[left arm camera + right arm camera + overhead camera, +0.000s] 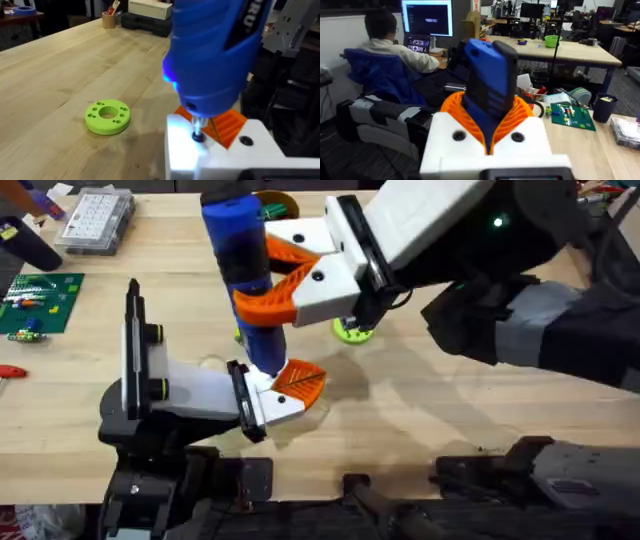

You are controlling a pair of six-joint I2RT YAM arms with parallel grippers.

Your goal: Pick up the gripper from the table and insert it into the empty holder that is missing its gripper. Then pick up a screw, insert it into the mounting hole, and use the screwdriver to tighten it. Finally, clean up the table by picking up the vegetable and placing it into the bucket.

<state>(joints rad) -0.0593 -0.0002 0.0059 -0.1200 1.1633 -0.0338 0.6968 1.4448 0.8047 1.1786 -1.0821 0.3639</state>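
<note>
Light wood table (450, 420): lime disc (352, 330), compartment box (95, 220), green board (40, 302).

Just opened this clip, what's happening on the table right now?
The right arm's gripper has its jaws shut on the blue screwdriver, held upright with its metal tip down at a hole in the white base of the small orange gripper. That gripper sits in the holder on the left arm, so this looks like the screw-tightening step. A lime-green disc lies on the table beyond it.
</note>
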